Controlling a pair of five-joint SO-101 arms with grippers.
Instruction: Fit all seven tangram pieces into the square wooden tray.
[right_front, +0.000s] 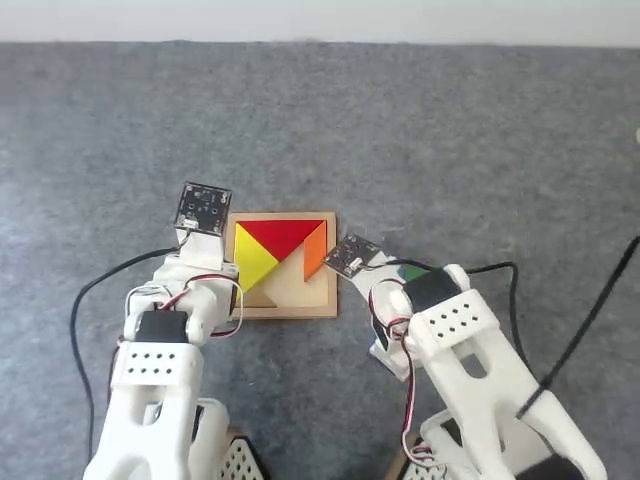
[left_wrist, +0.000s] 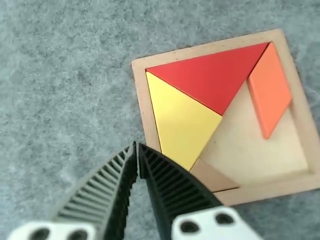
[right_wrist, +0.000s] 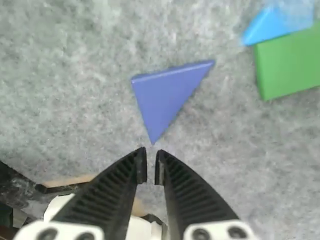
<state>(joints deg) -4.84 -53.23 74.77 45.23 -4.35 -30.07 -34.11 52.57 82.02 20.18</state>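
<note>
**Gripper Status and Piece Locations, Tangram Tray**

**Left gripper.** The left gripper (left_wrist: 136, 149) is positioned over the outer edge of the square wooden tray (left_wrist: 141, 107), on the side where the yellow triangle (left_wrist: 180, 122) lies. Its fingers are drawn together to a narrow slit. Nothing is gripped between them. One finger overlaps the tray rim in the wrist view; whether the rim is touched cannot be told.

**Right gripper.** The right gripper (right_wrist: 148, 164) is positioned off the tray, over the grey carpet (right_wrist: 75, 75). Its fingers are likewise brought nearly together, with a thin gap left between the tips. Nothing is held. The tips are located just beside one corner of the dark blue triangle (right_wrist: 167, 92), apart from it.

**Pieces in the tray.** Four pieces are seated flat inside the tray:
- The red triangle (left_wrist: 210, 75) is laid along one tray wall.
- The yellow triangle is laid along the adjoining wall, edge to edge with the red triangle.
- The orange parallelogram (left_wrist: 270, 95) is laid along the wall opposite the yellow triangle, touching the red triangle.
- The tan triangle is laid in the corner beside the yellow triangle.

Bare wood is exposed over the remainder of the tray floor.

**Pieces outside the tray.** The dark blue triangle, a green piece (right_wrist: 290, 62) and a light blue piece (right_wrist: 265, 29) are laid on the carpet, outside the tray on the orange parallelogram's side. The green and light blue pieces are just beside each other.
</note>
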